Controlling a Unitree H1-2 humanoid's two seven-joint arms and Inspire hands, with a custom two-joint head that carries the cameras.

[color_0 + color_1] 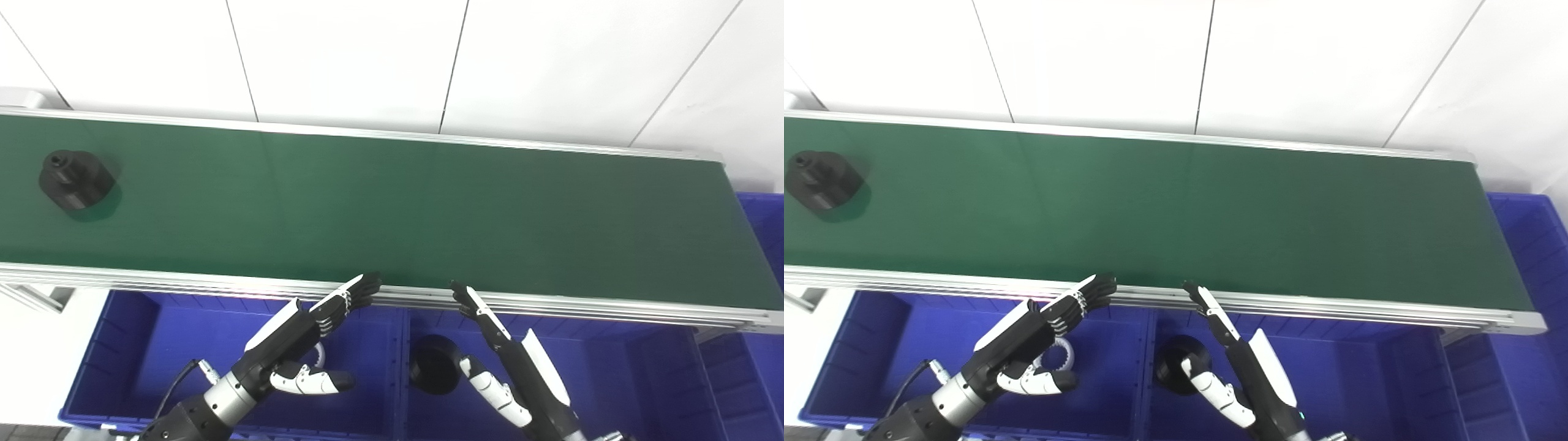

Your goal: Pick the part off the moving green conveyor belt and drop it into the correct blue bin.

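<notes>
A black round part (75, 179) with a small knob on top lies at the far left of the green conveyor belt (392, 208); it also shows in the right eye view (821, 180). My left hand (306, 340) is open and empty, hovering over the left blue bin (141, 343), fingertips at the belt's near rail. My right hand (499, 349) is open and empty over the middle blue bin (612, 380), fingers pointing up at the rail. Both hands are far to the right of the part.
A black round part (433, 366) lies in the middle bin beside my right hand. A white ring-shaped part (1062, 354) lies in the left bin, partly hidden by my left hand. Another blue bin (762, 220) stands at the belt's right end. A white wall is behind.
</notes>
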